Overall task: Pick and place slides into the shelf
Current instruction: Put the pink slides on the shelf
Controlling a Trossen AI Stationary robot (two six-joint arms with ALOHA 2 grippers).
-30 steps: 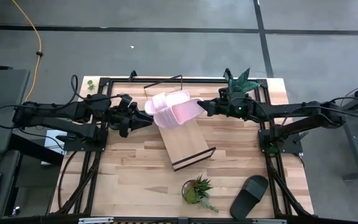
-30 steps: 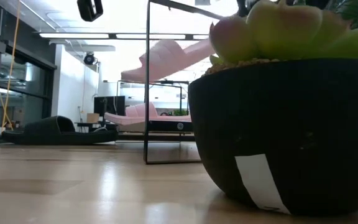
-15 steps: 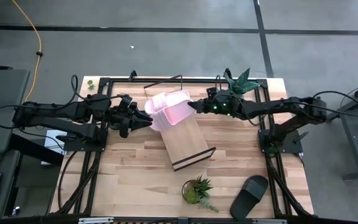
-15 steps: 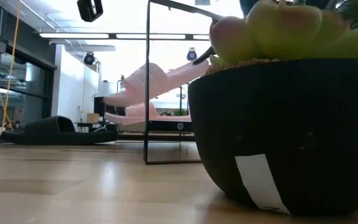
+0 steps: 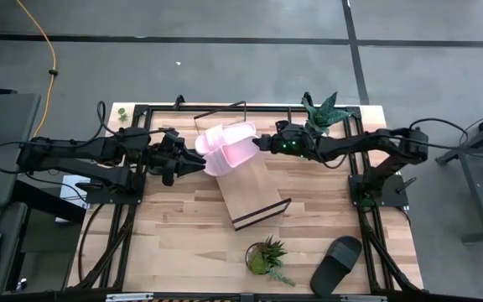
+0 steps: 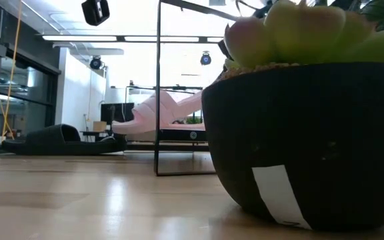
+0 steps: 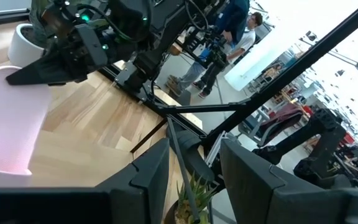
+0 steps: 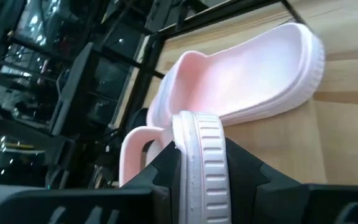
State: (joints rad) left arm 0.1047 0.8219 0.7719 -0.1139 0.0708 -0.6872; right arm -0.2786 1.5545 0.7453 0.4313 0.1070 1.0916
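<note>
Two pale pink slides sit together at the upper end of the slanted shelf (image 5: pixel 254 197). One pink slide (image 8: pixel 253 74) lies flat on the board. My right gripper (image 5: pixel 262 143) is shut on the other pink slide (image 5: pixel 233 151), which is upright, tilted down toward its toe. My left gripper (image 5: pixel 199 165) hovers open just left of the pink slides, with nothing between its fingers (image 7: pixel 151 180). A black slide (image 5: pixel 335 264) lies on the table at the near right. My right gripper pinches the slide's sole at one end (image 8: pixel 201 155) between its two fingers, one on each flat face, with the ribbed edge showing between them. The fingers come from the table's right, slanting slightly down. The slide slopes down away from them (image 6: pixel 159 110); whether its low end touches the shelf I cannot tell.
A thin black wire frame (image 5: pixel 220 109) rises around the shelf's far end. One potted plant (image 5: pixel 265 256) stands near the front edge and fills the low view; another (image 5: pixel 324 111) stands at the far right behind my right arm. The board's lower half is bare.
My right gripper has sunk and moved toward the table's left, rolling as it went. The pink slide it holds has come down from high above the shelf and now slopes down beside the other pink slide.
</note>
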